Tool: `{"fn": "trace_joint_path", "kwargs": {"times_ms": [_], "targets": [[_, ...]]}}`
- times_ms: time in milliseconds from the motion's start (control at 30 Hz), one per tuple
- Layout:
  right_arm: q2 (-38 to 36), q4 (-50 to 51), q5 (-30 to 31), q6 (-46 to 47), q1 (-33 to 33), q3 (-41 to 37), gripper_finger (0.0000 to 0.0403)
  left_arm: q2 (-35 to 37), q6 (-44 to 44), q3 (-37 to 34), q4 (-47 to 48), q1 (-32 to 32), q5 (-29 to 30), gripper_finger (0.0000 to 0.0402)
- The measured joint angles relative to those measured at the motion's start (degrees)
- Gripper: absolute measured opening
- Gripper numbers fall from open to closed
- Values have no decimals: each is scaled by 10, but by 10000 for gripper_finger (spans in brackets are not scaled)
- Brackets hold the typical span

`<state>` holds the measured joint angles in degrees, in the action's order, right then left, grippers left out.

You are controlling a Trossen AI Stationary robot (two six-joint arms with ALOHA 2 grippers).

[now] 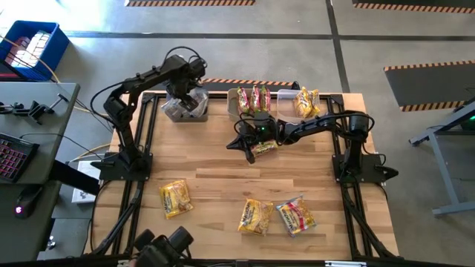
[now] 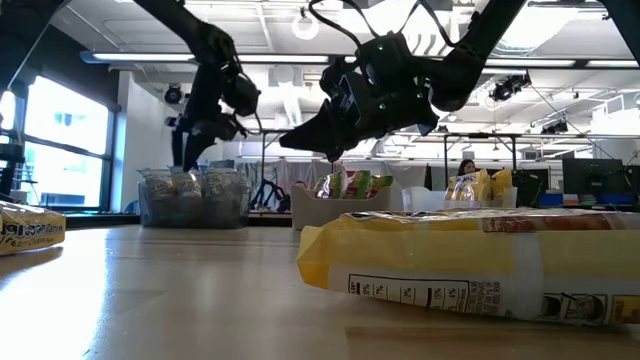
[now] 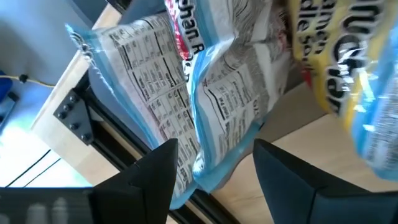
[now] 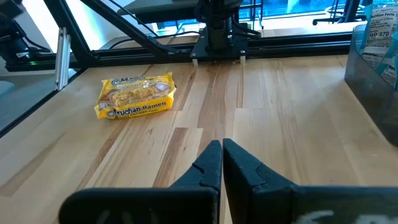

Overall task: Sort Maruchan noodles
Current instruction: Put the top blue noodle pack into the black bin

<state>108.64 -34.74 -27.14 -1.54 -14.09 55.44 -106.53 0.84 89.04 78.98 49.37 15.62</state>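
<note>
From above, yellow crinkly packets [image 1: 176, 199] lie scattered on the surface's [image 1: 223, 170] near half, well apart from the right gripper [image 1: 236, 144], which hovers mid-surface. The left wrist view shows the left gripper [image 3: 214, 163] with fingers apart around blue-edged grey packets [image 3: 186, 87]. The right wrist view shows fingers together, one yellow packet [image 4: 135, 95] lying flat well ahead.

- Even, bright daylight on the tabletop [image 1: 223, 159]; shadows soft.
- Low view: windows [image 2: 60, 140] and ceiling lamps [image 2: 305, 25] glare, arms silhouetted; nearest packet [image 2: 470, 260] blurred.
- Left wrist view: close packets [image 3: 205, 93] soft.
</note>
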Motion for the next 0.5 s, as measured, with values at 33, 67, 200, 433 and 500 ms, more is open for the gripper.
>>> {"fn": "trace_joint_path", "kwargs": {"times_ms": [33,67,200,433,500], "targets": [[0,0,0,0,0,0,0,0,4,-6,-4,3,0,201],[0,0,0,0,0,0,0,0,10,-13,-7,4,0,201],[0,0,0,0,0,0,0,0,23,-24,-12,7,0,187],[0,0,0,0,0,0,0,0,41,-25,-28,4,-63,89],[0,0,0,0,0,0,0,0,50,-25,-27,4,-99,45]]}}
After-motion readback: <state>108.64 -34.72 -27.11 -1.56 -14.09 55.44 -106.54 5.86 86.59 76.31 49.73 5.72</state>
